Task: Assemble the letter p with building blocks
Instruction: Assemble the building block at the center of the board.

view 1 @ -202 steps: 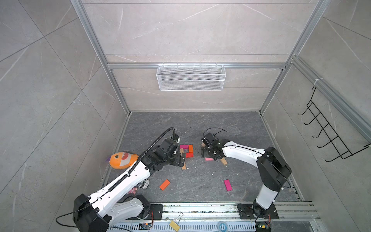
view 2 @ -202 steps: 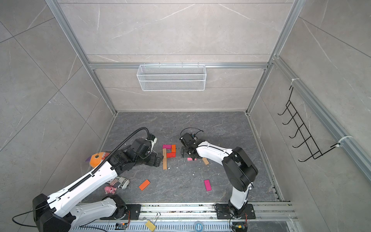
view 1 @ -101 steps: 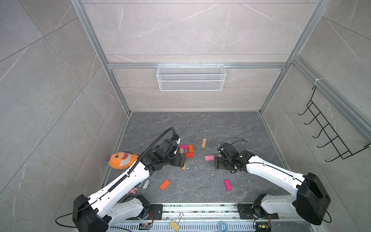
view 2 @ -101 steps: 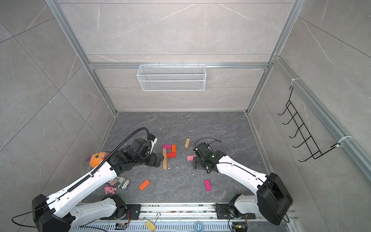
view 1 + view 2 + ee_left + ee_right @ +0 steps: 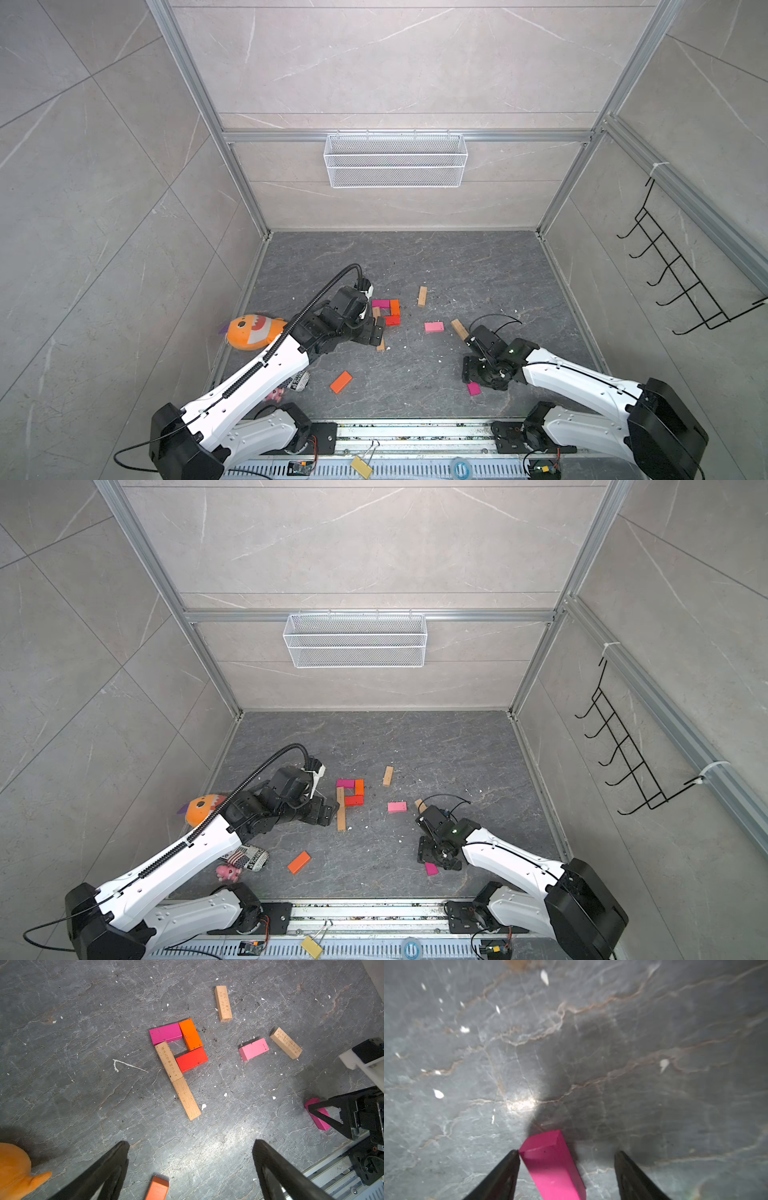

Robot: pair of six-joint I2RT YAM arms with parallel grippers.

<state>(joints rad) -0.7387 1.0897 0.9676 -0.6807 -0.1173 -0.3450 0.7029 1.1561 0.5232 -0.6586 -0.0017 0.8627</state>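
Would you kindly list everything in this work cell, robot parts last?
letter P: one, tan stem with magenta, orange and red loop, mid-floor.
loose tan blocks: two, tan, right of the letter.
light pink block: one, pink, right of the letter.
loose orange block: one, orange, in front of the letter.
loose magenta block: one, magenta, between the right arm's jaws.
plush fish: one, orange, left edge.
small toy: one, pink, by the left arm.
soft pouch: one, striped, by the left arm.
wire basket: one, white, back wall.
hook rack: one, black, right wall.
left arm: one, white and black, jaws open near the letter.
right arm: one, white and black, jaws open around that magenta block.
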